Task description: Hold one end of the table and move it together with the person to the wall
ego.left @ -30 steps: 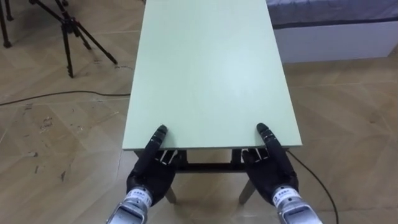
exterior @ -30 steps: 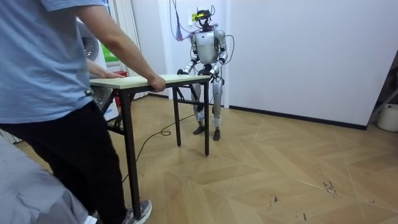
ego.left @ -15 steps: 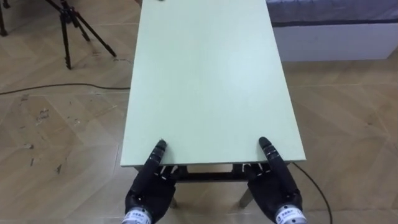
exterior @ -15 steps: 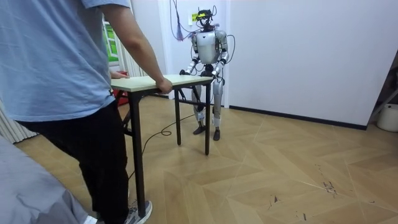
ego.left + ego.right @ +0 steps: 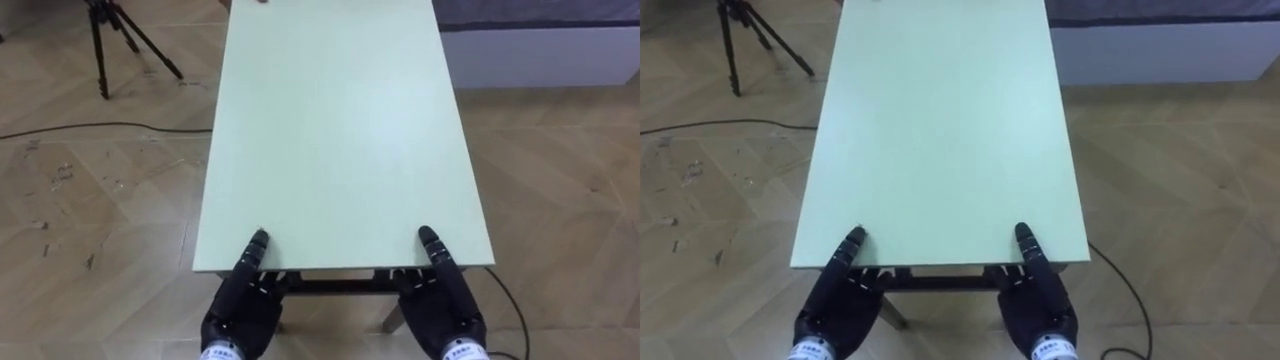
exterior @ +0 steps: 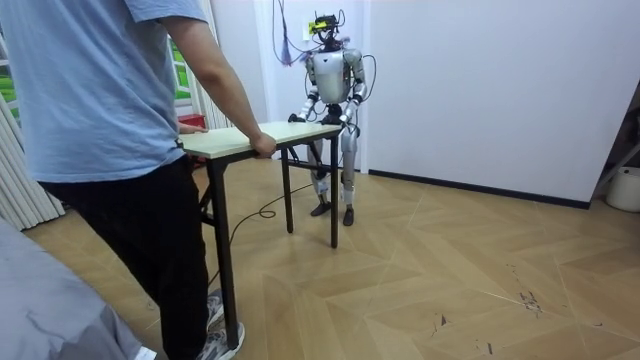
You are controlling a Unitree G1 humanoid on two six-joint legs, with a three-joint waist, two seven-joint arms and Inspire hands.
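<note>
Pale-green bench (image 5: pixel 335 130) sits between the robot and a person (image 6: pixel 100 120). At its near edge the left robot hand (image 5: pixel 243 300) and the right robot hand (image 5: pixel 443 300) each pinch the top, thumb above and fingers beneath. The person's hand (image 6: pixel 263 146) grips the far end.

Table (image 5: pixel 340 130): rectangular pale-green top, thin edge, dark slim legs (image 6: pixel 333 190). Upright, top about level in room view. Long axis runs straight away from robot. Near short edge clamped at both corners: left hand (image 5: pixel 243 295) and right hand (image 5: pixel 443 300), thumbs on top, palms below edge. Far end gripped by person's hand (image 6: pixel 263 144). Can't tell whether leg ends touch floor.
</note>
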